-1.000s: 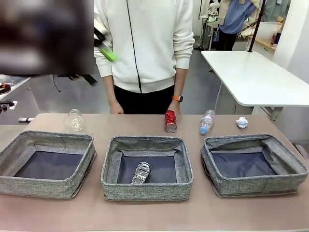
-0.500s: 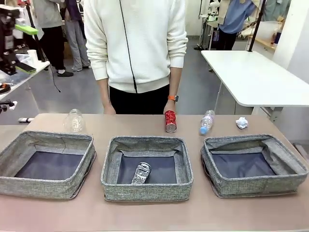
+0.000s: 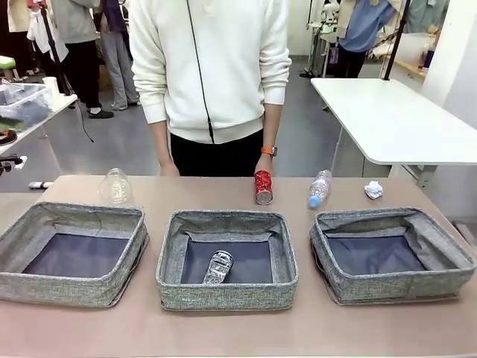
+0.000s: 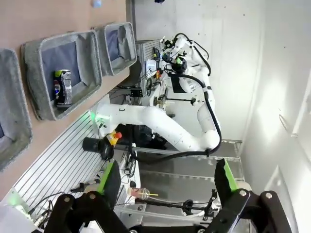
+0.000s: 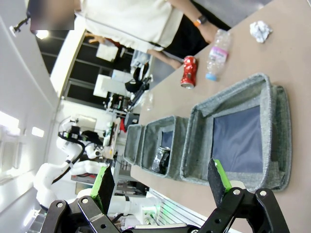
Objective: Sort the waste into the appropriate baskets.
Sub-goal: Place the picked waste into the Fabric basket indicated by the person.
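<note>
Since the red soda can (image 3: 263, 186) lies on its side just behind the middle basket (image 3: 227, 294), long axis running from the person toward the robot and a silver end facing the robot, fingers coming for it would have to close across it from side to side. A person's hand (image 3: 260, 165) is right behind it; whether it touches the can I cannot tell.

To the can's right the clear plastic bottle (image 3: 319, 188) lies much the same way, blue cap toward the robot. The white paper ball (image 3: 373, 189) sits farther right, and both are behind the right basket (image 3: 395, 287). The clear crumpled container (image 3: 115, 186) sits behind the left basket (image 3: 67, 287). A crushed can (image 3: 218, 267) lies inside the middle basket.

Every loose piece on the worktop (image 3: 223, 332) is thus beyond the baskets, so any reach must pass over one. The right gripper (image 5: 160, 179), fingers spread wide and empty, hangs above the near side of the right basket, with bottle, ball and can beyond it. It looks the nearer arm for those. The left gripper (image 4: 166, 174), likewise wide open and empty, points along the worktop's near edge, baskets off to one side.
</note>
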Tool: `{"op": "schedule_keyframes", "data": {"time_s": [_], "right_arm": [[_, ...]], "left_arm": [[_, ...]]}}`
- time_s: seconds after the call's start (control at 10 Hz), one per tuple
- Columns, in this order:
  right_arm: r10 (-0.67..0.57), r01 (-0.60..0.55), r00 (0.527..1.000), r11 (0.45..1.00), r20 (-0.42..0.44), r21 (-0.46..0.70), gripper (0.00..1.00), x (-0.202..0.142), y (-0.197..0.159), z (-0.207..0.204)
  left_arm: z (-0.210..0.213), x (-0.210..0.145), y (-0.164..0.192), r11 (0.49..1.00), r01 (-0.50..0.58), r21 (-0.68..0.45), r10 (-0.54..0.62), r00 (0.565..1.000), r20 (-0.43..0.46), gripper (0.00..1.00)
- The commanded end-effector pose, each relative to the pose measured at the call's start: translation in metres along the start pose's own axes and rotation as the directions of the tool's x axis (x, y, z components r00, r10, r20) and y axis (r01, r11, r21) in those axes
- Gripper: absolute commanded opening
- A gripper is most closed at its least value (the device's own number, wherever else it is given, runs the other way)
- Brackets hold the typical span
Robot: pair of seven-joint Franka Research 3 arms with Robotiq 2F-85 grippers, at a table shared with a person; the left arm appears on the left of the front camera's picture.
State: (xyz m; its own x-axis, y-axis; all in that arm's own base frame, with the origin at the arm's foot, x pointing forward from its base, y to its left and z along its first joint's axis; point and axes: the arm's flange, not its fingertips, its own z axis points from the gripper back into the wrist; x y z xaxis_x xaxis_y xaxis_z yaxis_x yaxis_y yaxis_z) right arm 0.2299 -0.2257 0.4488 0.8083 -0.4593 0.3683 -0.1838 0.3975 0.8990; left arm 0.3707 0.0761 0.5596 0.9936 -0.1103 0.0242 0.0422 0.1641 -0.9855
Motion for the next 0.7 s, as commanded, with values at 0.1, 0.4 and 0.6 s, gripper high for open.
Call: {"op": "schedule_keyframes", "data": {"time_s": [0.1, 0.4, 0.6], "right_arm": [[0.025, -0.025, 1.000, 1.000, 0.014, 0.017, 1.00, 0.003, 0.001, 0.000], [0.025, -0.025, 1.000, 1.000, 0.014, 0.017, 1.00, 0.003, 0.001, 0.000], [0.025, -0.025, 1.000, 1.000, 0.014, 0.017, 1.00, 0.003, 0.001, 0.000]], "left_arm": [[0.029, -0.040, 0.039, 0.997, 0.010, -0.071, -0.012, 1.000, -0.028, 1.00], [0.038, -0.069, 0.068, 0.993, -0.064, -0.102, 0.062, 0.998, -0.021, 1.00], [0.040, -0.053, 0.055, 0.996, -0.023, -0.084, 0.024, 1.000, 0.009, 1.00]]}}
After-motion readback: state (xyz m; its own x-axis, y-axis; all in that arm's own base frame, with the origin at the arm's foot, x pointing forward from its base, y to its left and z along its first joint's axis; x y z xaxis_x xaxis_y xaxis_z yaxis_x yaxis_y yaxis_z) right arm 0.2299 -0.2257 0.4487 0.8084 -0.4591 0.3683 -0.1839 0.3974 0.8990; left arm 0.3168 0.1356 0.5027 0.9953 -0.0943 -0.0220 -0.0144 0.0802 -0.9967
